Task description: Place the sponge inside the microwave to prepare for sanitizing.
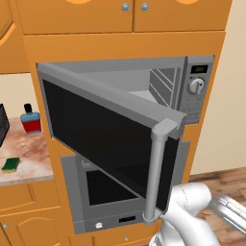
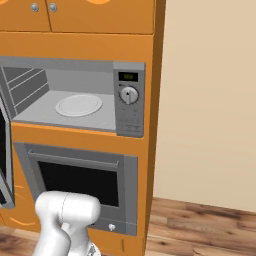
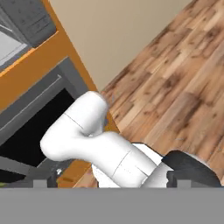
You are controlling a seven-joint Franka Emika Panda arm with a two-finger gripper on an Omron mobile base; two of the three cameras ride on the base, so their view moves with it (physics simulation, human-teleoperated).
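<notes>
Well, the microwave (image 1: 144, 91) door (image 1: 103, 144) is hanging wide open while the sponge (image 1: 10, 165) is lying on the counter (image 1: 33, 153), well apart from it. Fingers released, probably empty; swinging across, the arm is risking clipping that door.

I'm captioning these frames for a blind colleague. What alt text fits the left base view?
A grey microwave built into orange cabinets, its dark glass door swung open toward the camera. A sponge lies on the counter at left near a blue-and-red bottle; an oven sits below.
</notes>
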